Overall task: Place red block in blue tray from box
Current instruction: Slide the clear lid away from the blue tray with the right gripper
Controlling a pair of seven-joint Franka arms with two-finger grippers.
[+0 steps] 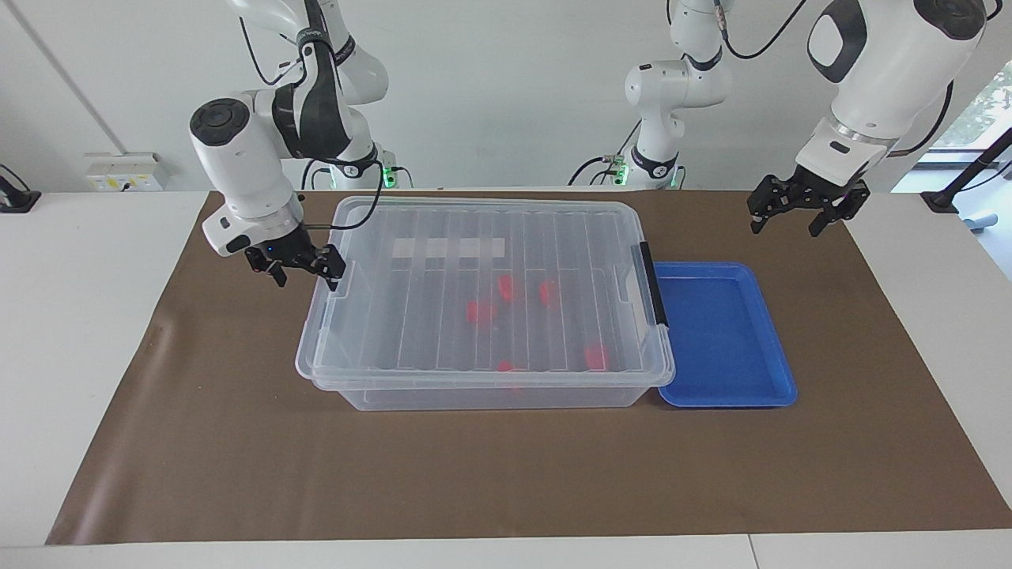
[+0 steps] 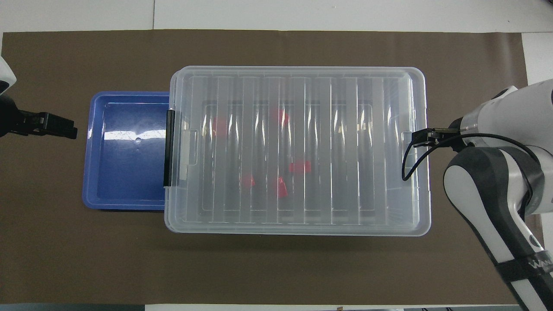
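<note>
**Status: box lid closed, no block transferred**

The red block (image 1: 481, 310), one of about five, lay inside the box (image 1: 484, 300) under the closed ribbed lid (image 2: 298, 147). The blue tray (image 1: 723, 336), touching the box at its latch (image 1: 653, 284) end, held nothing. The lid blocked access; removal was pending. The right gripper (image 1: 299, 267), fingers spread, sat at the unlatched end's lid rim. The left gripper (image 1: 800, 207), fingers spread, waited above the brown mat (image 1: 237, 458).
</note>
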